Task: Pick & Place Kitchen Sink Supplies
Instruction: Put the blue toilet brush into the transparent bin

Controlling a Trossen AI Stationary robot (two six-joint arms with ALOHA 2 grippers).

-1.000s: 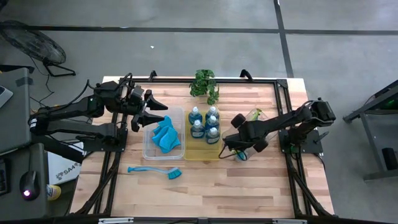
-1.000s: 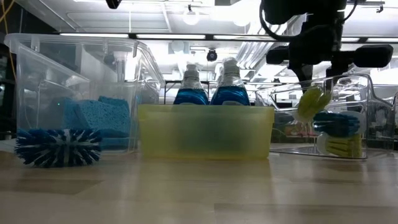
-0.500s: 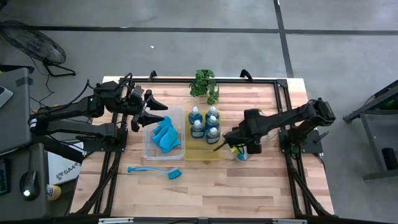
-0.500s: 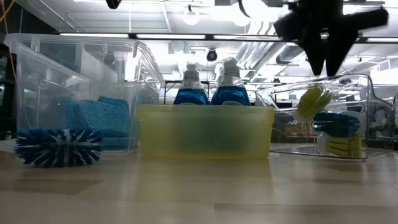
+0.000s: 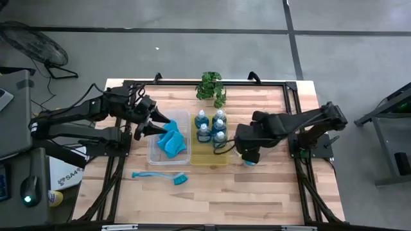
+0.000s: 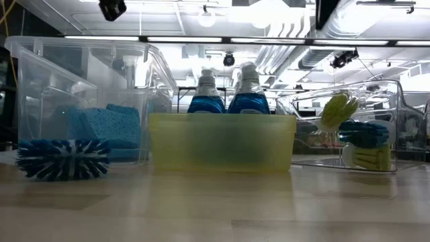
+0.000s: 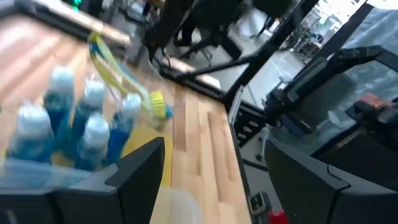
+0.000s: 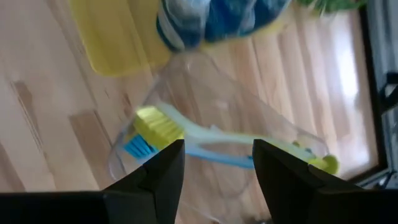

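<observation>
A blue dish brush (image 5: 160,175) lies on the table near its front edge; its bristle head (image 6: 64,159) shows in the low view. Blue sponges (image 5: 171,140) sit in a clear tray (image 5: 154,154). Several soap bottles (image 5: 210,126) stand in a yellow tray (image 6: 222,141). A yellow-green brush (image 8: 158,127) and a blue brush (image 8: 140,148) lie in a second clear tray (image 6: 349,91). My right gripper (image 8: 217,146) hangs open above that tray, pointing down and holding nothing. My left gripper (image 5: 164,126) is open and empty above the sponge tray's far left corner.
A small potted plant (image 5: 212,86) stands at the table's far edge behind the yellow tray. Bare wood lies along the near half of the table, right of the blue brush. Dark frame rails run along the table's edges.
My right gripper has risen from low over the right clear tray, out of the top of the low view, and has rolled about its wrist. The brushes in that tray have stayed put. My left gripper has tipped slightly downward over the sponge tray.
</observation>
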